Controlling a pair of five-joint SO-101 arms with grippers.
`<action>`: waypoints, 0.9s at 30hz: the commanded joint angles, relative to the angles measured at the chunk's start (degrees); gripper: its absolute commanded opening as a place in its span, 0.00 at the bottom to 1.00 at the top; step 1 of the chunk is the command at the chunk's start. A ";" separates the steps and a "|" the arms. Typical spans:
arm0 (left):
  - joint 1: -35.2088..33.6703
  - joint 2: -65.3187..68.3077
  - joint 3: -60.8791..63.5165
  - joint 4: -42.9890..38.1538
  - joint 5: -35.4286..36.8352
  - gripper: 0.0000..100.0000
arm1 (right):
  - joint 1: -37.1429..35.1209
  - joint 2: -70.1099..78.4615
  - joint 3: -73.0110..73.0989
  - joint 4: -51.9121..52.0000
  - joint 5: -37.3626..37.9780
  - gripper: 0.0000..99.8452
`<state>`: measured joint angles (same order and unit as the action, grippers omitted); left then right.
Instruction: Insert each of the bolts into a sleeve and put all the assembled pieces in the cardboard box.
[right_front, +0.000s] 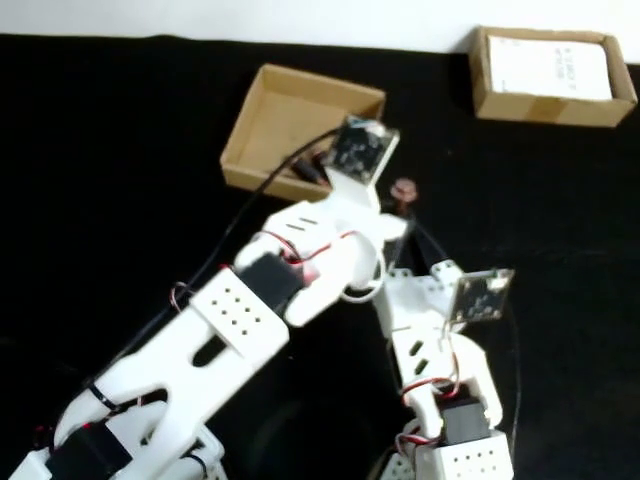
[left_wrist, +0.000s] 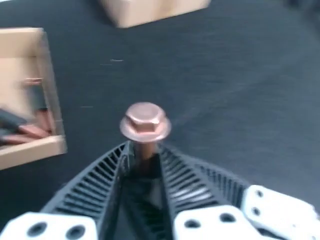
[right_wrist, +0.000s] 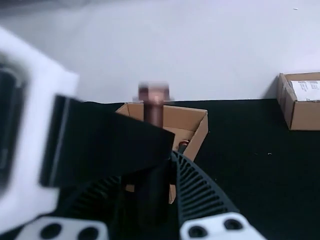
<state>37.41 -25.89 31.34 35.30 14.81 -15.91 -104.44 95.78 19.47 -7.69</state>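
Bolt (left_wrist: 145, 122): copper-coloured, hex head with flange. It stands head-up off the table (right_front: 120, 150), its shank at the grippers.
Bolt position: high view, 2 o'clock of the frame centre.
Left gripper state: opening around the shank just under the flange.
Right gripper (right_wrist: 152, 170): at the lower shank of the bolt. Its grip state cannot be told, as part of the left arm blocks it.
Sleeve fit: cannot be told.
Handling (judged): rigid metal, small but dense, not fragile. The smooth shank may slip or twist in the ribbed pads.
Hold point (judged): shank below the flange, with the flange as a stop.
Cardboard box (right_front: 285, 120): 10 o'clock of the bolt, near, open-topped.
Box contents: copper-coloured pieces (left_wrist: 37, 127).
Second box (right_front: 545, 108): 2 o'clock, well apart.
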 joint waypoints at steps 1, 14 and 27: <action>-0.75 -1.54 -2.59 8.18 0.18 0.26 | -0.22 -0.31 7.87 -1.63 0.00 0.01; -5.14 -10.68 -11.82 39.21 0.09 0.19 | 3.30 -0.13 1.45 2.24 0.00 0.01; -8.31 -34.33 -11.74 43.25 0.18 0.01 | 3.30 18.42 -17.71 4.62 -0.18 0.01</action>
<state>29.76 -56.48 20.53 78.55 14.90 -13.45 -92.75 85.58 24.31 -7.69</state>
